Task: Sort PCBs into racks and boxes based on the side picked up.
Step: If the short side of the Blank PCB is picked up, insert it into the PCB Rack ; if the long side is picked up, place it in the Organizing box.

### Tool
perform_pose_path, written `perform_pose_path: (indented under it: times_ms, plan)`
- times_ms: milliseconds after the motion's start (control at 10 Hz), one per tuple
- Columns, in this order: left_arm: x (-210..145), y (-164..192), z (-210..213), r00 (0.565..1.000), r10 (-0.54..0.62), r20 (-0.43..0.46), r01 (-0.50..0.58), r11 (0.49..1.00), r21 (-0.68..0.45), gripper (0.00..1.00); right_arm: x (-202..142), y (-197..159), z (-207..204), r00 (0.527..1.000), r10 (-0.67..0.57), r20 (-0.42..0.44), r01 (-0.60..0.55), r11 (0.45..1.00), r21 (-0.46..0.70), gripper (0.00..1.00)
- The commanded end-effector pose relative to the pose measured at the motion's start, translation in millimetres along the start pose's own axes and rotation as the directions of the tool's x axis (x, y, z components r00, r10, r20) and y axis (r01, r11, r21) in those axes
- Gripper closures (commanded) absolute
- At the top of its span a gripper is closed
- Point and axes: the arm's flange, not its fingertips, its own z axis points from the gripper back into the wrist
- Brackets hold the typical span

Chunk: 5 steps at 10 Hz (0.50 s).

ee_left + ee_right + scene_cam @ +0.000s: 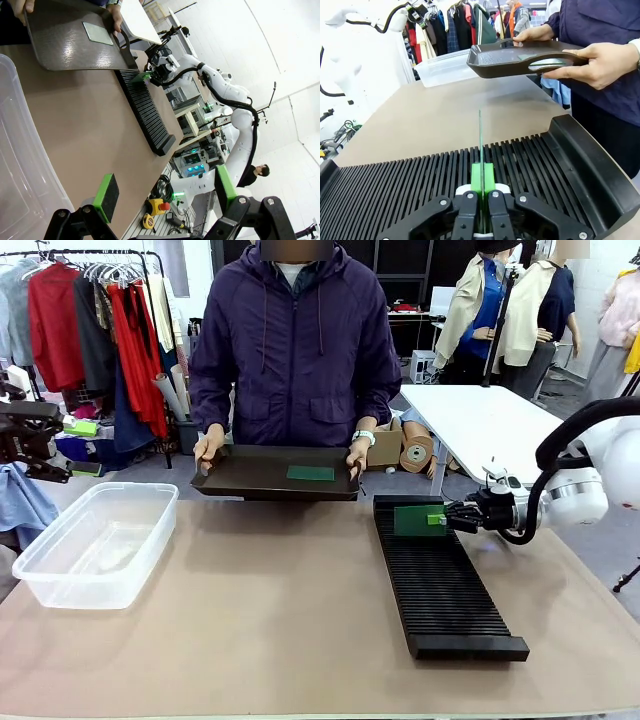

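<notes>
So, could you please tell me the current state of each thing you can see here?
Right tool: shut on the held board.
Held board: upright on edge over the rack's far end.
Left tool: open, empty.
Tray: lifted off the table in the person's hands.
Tray board: lying flat in the tray.
Tub: on the table, looks empty.
Rack: flat on the table.

Dark tray [240, 472] at the brown table's [260, 620] far edge; hanging clothes [60, 320] far left; white table [490, 425] behind.

The gripped PCB [480, 135] shows edge-on only in the right wrist view; at eight o'clock the left wrist view's edge cuts off the tub [25, 165].
</notes>
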Motion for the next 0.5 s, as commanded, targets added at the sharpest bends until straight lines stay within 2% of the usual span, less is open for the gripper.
perform_pose_path:
  times_ms: [0,300,400]
  plan:
    - [0.3,-1.2,0.6,1.000,0.007,0.001,-0.007,1.000,-0.001,0.00,-10.0,-10.4,2.9,1.000,-0.006,-0.012,0.006,0.999,-0.037,1.00]
    - [0.3,-1.2,0.6,1.000,0.007,0.001,-0.007,1.000,-0.001,0.00,-3.9,-7.6,4.4,0.999,0.004,0.032,-0.001,0.998,-0.063,1.00]
    - [0.3,-1.2,0.6,1.000,0.007,0.001,-0.007,1.000,-0.001,0.00,-2.4,-7.0,4.1,0.999,0.001,0.039,0.002,0.998,-0.066,0.81]
